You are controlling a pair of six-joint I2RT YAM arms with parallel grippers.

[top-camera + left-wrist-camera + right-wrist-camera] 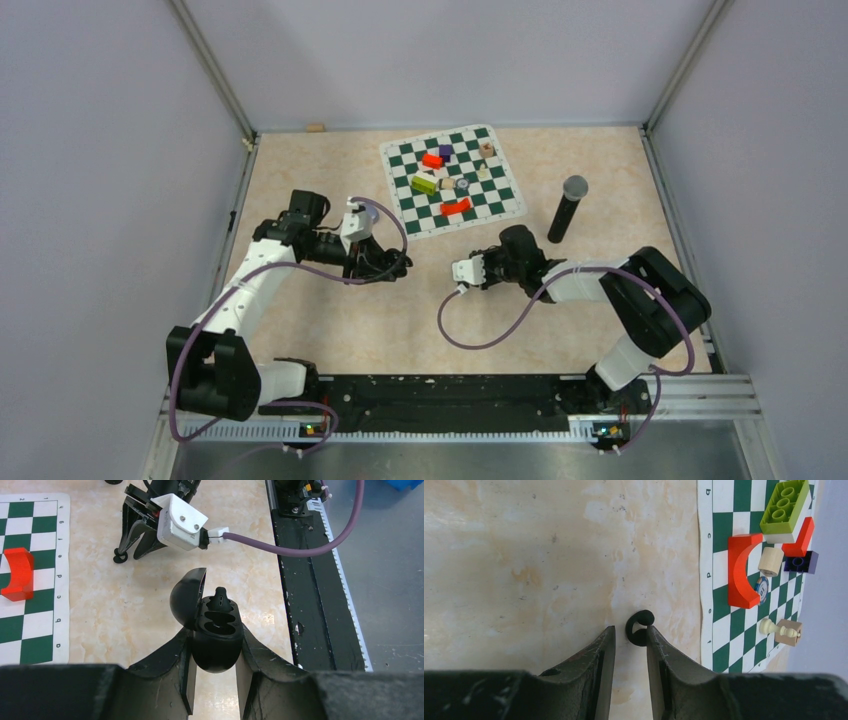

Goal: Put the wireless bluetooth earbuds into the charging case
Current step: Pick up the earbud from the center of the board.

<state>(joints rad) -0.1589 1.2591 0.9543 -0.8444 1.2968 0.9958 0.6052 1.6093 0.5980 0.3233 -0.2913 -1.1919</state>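
While my left end effector is clamped on the charging case, one finger pressed to each side of its rounded black body, the case sits left of centre over the bench, near of the near left corner of the chessboard. The case hangs well above the bench. Its lid is swung open and stands to the left in my left wrist view. The first black earbud sits at the well farthest from my fingers, its top poking above the rim; whether it is fully seated I cannot tell.

My right end effector points down at the bench near the middle, just near of the chessboard's near edge and apart from the case. Its fingers stand narrowly apart. The second black earbud, a small curled shape, lies between their tips, against one finger with a sliver of bench showing at the other. Whether the fingers actually pinch it, I cannot tell.

On the chessboard lie a red arch block, a lime green brick, a dark purple block, a cream cylinder and a pale pawn. A black microphone with a grey head is right of the board.
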